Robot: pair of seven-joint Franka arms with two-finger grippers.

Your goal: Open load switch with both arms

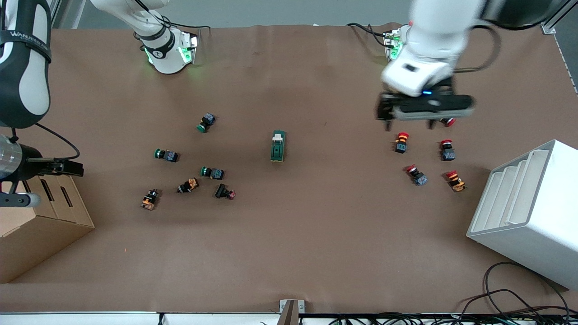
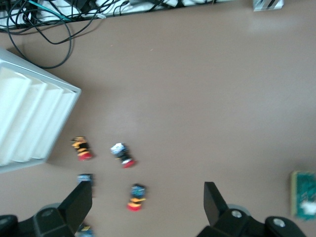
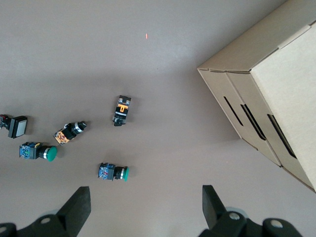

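Table [image 1: 316, 234]: brown paper-covered top, with the arm bases along the edge farthest from the front camera.
White rack [image 1: 528, 212]: slotted white box at the left arm's end of the table, near the front camera.
Cardboard box [image 1: 40, 221]: slotted carton at the right arm's end.
Left arm: reaches out from its base; the left gripper [image 1: 408, 118] hangs over the red-capped push buttons [image 1: 401, 141], fingers spread wide and holding nothing.
Right arm: up at the right arm's end of the table; the right gripper [image 3: 143, 210] is over the table beside the cardboard box and the green-capped push buttons [image 3: 113, 172], fingers spread wide and empty.
Load switch [image 1: 278, 146]: dark-green block with a cream lever piece, lying alone mid-table between the two button clusters, well apart from both grippers; it shows at the edge of the left wrist view [image 2: 303, 194].
Stage, as I judge it: approach only; neither gripper has reached the switch.
Risk one: the switch is small and loose on smooth paper, so a lever pull before the other gripper pins the body would likely slide or tip it.
Risk two: both grippers must meet on one short block; poor staggering could make the fingers collide.
Risk three: a low sweep from either gripper's present spot could knock the scattered buttons below it.
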